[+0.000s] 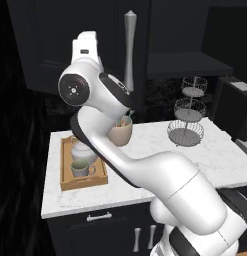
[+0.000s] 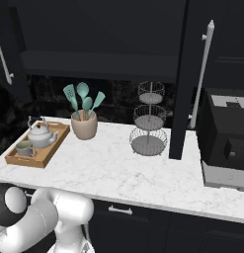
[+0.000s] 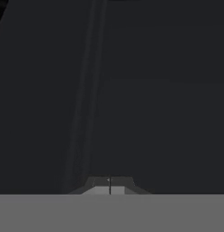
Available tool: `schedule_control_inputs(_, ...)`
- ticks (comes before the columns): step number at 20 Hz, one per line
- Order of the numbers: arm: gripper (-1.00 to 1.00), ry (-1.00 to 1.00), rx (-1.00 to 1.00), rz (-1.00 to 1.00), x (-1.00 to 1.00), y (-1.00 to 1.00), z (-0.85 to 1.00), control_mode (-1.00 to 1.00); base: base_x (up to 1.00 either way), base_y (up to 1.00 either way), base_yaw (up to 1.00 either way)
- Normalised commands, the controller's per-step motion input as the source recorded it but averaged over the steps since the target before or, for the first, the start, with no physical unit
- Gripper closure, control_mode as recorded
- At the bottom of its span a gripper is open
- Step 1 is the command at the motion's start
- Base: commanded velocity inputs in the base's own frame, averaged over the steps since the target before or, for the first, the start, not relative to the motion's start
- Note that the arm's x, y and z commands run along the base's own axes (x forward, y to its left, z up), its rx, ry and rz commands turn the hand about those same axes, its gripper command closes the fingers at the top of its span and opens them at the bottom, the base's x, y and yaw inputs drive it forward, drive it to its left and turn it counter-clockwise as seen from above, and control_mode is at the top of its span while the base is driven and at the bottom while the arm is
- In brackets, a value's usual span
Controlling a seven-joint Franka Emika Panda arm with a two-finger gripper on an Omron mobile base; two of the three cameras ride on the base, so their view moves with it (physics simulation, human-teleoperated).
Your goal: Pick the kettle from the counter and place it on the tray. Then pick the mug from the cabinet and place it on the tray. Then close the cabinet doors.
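Kettle (image 2: 41, 135) and mug (image 2: 24, 148) both on the tray (image 2: 44, 153).
My gripper (image 3: 109, 186) faces a black cabinet door panel (image 3: 158, 90) (fingers pressed together); the other door (image 2: 192, 74) stands open.

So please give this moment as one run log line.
kettle: on tray | mug: on tray | gripper: shut, facing cabinet door | right door: open

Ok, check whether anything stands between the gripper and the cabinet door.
Nothing visible does. In the hand view the gripper faces the cabinet door and its dark panel directly, with no object between them.
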Motion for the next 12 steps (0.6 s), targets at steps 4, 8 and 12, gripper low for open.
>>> schedule_control_inputs(4, 1.0, 0.02, 0.0, -0.01, 0.55, -0.03, 0.0, -1.0, 0.0, 0.0, 0.0)
schedule_control_inputs(8, 1.0, 0.04, 0.0, -0.01, 0.61, -0.05, 0.0, -1.0, 0.0, 0.0, 0.0)
schedule_control_inputs(12, 1.0, 0.05, 0.0, -0.02, 0.64, -0.02, 0.0, -1.0, 0.0, 0.0, 0.0)
